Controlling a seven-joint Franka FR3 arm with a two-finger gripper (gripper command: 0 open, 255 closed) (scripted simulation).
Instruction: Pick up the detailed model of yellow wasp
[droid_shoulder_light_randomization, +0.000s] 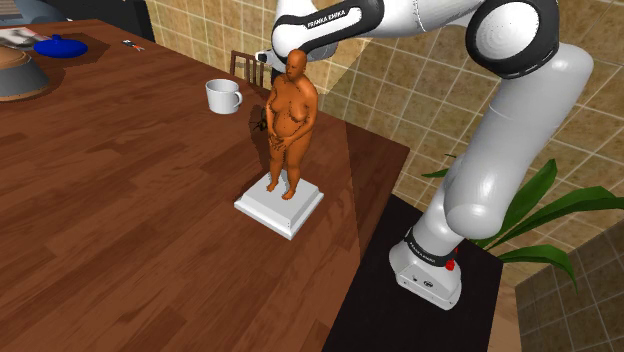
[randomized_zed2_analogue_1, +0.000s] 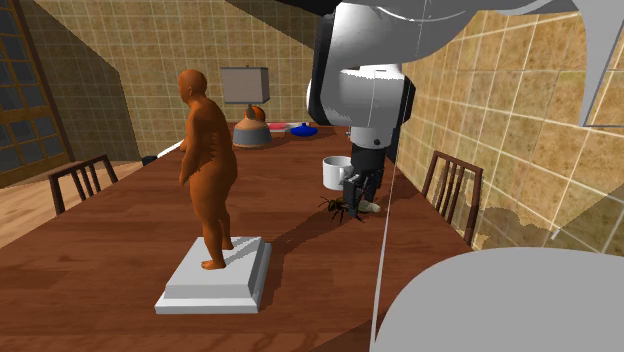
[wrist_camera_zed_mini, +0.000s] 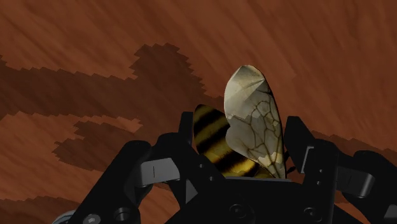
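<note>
The wasp model (wrist_camera_zed_mini: 219, 146) has a yellow-and-black striped abdomen and a pale veined wing (wrist_camera_zed_mini: 254, 118). It sits between my gripper's (wrist_camera_zed_mini: 240, 124) two black fingers: the abdomen meets one finger and the wing meets the other. In the second exterior view the wasp (randomized_zed2_analogue_1: 335, 207) shows as a small dark legged shape low over the wooden table (randomized_zed2_analogue_1: 120, 230), just in front of the white mug (randomized_zed2_analogue_1: 336, 171). There the gripper (randomized_zed2_analogue_1: 360, 200) points straight down, right beside the wasp. In the shoulder view the orange figure hides the hand.
An orange human figure (droid_shoulder_light_randomization: 290, 110) stands on a white square base (droid_shoulder_light_randomization: 281, 205) mid-table, close to the gripper. The white mug (droid_shoulder_light_randomization: 222, 95) stands behind it. A lamp (randomized_zed2_analogue_1: 248, 110), a bowl and a blue dish (droid_shoulder_light_randomization: 60, 46) sit at the far end. Chairs (randomized_zed2_analogue_1: 455, 190) line the table's edges.
</note>
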